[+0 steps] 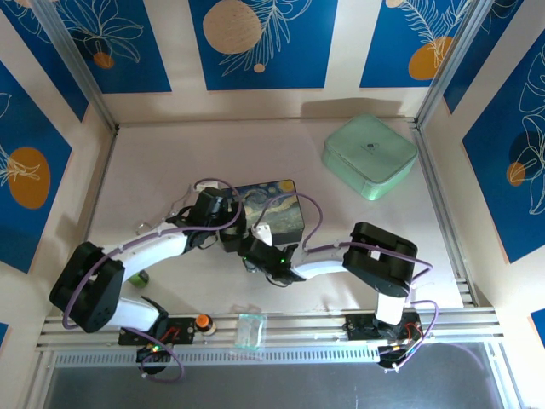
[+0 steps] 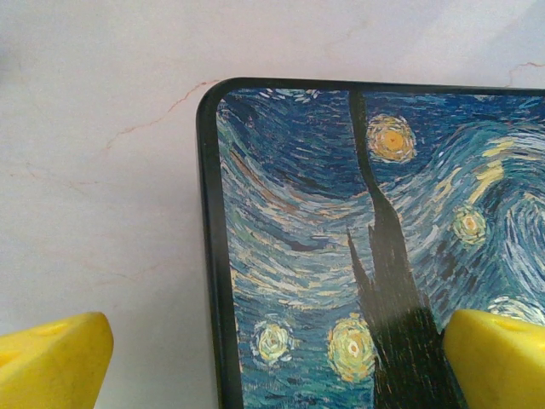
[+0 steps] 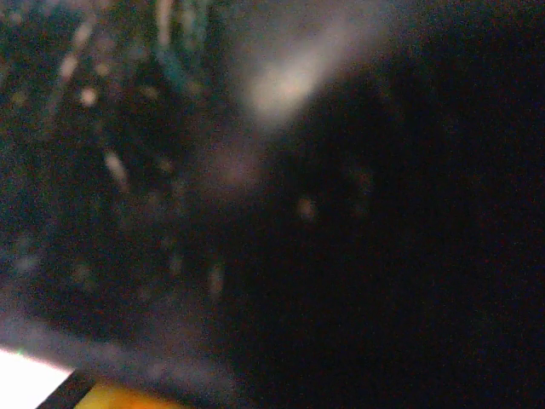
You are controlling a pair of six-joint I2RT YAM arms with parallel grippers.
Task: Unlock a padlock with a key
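Desk (image 1: 170,170), pale with faint veining, framed by aluminium rails.

Rectangular black-edged box painted with a swirling starry night sky (image 1: 277,203) sits mid-desk. Its lid is down, so the contents are hidden.

Mint-green square case with rounded corners (image 1: 369,155) sits at the far right, well apart from the painted box. It is closed, nothing of its inside shows.

Small clear plastic tub (image 1: 249,331) rests on the near rail between the two arm bases. I cannot tell what is in it.

Left gripper (image 2: 272,366) hangs over the box's far-left corner, set wide. One yellow finger (image 2: 51,362) is above bare desk, and the other is above the painted lid. Nothing is between them but the box corner below.

Right gripper (image 1: 260,243) is low at the near edge of the box, just beside the left wrist. Its wrist view is dark and blurred, and the top view hides the jaws. I cannot tell whether it is wide, narrow or holding anything.

Padlock: I cannot tell where it lies. The box's near edge is covered by the right wrist.
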